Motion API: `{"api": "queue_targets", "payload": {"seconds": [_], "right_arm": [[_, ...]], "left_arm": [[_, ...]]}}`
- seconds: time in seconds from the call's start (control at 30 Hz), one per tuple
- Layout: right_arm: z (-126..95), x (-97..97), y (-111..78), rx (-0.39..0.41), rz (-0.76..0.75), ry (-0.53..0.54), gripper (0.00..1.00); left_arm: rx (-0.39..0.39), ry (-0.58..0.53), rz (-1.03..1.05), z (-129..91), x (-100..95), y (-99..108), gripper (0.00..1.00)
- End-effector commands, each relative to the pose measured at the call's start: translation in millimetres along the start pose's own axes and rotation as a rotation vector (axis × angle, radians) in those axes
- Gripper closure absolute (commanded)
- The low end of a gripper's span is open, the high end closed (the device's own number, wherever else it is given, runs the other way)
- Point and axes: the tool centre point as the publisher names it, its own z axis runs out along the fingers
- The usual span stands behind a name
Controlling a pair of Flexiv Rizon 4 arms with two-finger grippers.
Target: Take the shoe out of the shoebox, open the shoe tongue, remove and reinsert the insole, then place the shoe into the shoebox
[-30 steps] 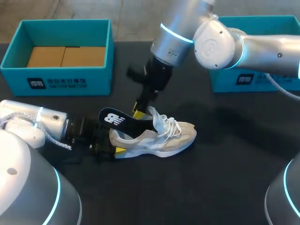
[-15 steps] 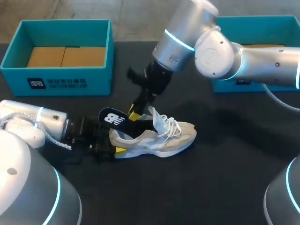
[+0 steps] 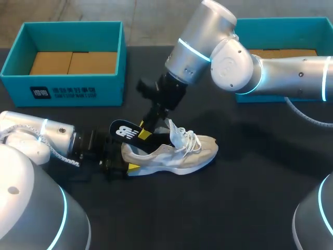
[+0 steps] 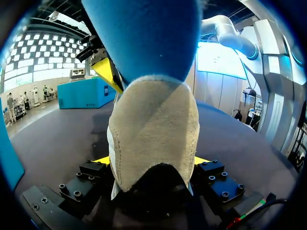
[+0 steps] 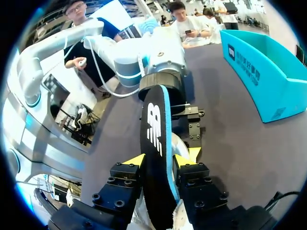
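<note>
A beige sneaker (image 3: 182,151) with white laces lies on its sole on the black table, toe toward the right. My left gripper (image 3: 125,165) is shut on its heel (image 4: 153,139), a yellow tip pressed to each side. A black insole (image 3: 125,131) with a blue underside (image 4: 144,33) sticks up and out of the shoe's opening, over the heel. My right gripper (image 3: 144,131) comes down from above and is shut on that insole (image 5: 156,139), which stands edge-on between the yellow fingertips (image 5: 136,160).
A teal shoebox (image 3: 62,88) with a cardboard floor stands open at the back left. A second teal box (image 3: 291,26) sits at the back right, partly behind my right arm. The left arm (image 5: 153,57) lies low along the table behind the heel.
My right arm has swung left and lowered, and its gripper has slid along the insole toward the heel end. The shoe and left gripper have stayed put.
</note>
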Motion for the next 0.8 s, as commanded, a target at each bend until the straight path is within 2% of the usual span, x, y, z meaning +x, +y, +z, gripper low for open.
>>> {"api": "queue_targets", "payload": {"seconds": [0.03,0.2,0.33,0.4,0.6,0.8], "right_arm": [[5,-0.3,-1.3,0.0,0.004,0.005,0.66],[8,1.1,-2.5,0.005,0.007,0.017,0.68],[9,1.0,-2.6,0.014,0.009,0.027,0.79],[9,0.9,-2.3,0.016,0.008,0.028,1.0],[4,-1.1,3.3,0.025,0.006,0.014,1.0],[-8,1.7,15.8,0.001,-0.011,-0.024,1.0]], "left_arm": [[0.0,-0.001,0.0,-1,-0.1,6,1.0],[0.0,-0.001,0.0,-1,-0.1,6,1.0],[0.0,-0.001,0.0,-1,-0.1,6,1.0],[0.0,-0.001,0.0,-1,-0.1,6,1.0],[0.0,-0.001,0.0,-1,-0.1,6,1.0],[0.0,-0.001,0.0,-1,-0.1,6,1.0]]}}
